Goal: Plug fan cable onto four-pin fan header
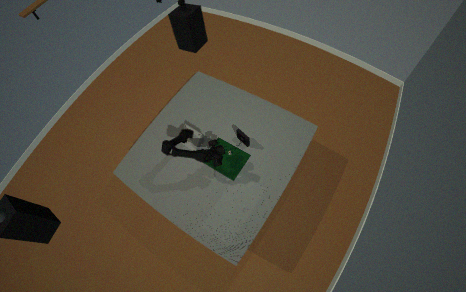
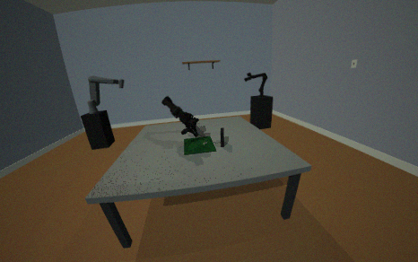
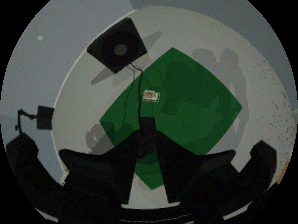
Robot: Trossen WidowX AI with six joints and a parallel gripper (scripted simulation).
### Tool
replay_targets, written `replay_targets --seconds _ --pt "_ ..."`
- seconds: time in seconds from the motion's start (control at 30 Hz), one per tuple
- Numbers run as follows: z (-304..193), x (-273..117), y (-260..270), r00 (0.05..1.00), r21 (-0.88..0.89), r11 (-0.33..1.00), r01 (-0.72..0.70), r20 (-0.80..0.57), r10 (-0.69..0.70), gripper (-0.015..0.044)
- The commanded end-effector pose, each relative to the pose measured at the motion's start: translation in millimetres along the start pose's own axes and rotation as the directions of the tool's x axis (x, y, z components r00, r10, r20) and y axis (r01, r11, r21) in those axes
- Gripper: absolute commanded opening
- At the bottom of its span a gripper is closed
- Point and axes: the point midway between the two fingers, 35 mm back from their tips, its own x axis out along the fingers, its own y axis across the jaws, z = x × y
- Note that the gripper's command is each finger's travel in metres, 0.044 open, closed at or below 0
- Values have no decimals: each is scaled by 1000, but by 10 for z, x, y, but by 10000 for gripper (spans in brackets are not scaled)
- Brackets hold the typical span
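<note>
From out here I'm seeing the board (image 1: 234, 167) (image 2: 194, 146) (image 3: 200, 110) showing plain green, the fan (image 1: 243, 137) (image 2: 222, 137) (image 3: 107, 42), cable (image 3: 140, 95) and gripper (image 1: 218, 152) (image 2: 191, 130) (image 3: 147, 135) looking black, the tabletop (image 1: 190, 200) (image 2: 251, 161) (image 3: 75, 95) showing grey with dark specks, and the header (image 1: 230, 153) (image 2: 205, 144) (image 3: 151, 95) reading whitish with what seem to be brownish marks.
</note>
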Motion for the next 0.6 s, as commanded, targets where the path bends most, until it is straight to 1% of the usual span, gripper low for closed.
replay_targets --seconds 0.0,0.57 --pt "-17 17 11 997 -7 1000 -24 68 25 0" --pt "-33 34 -28 945 -49 998 -46 321 59 0"
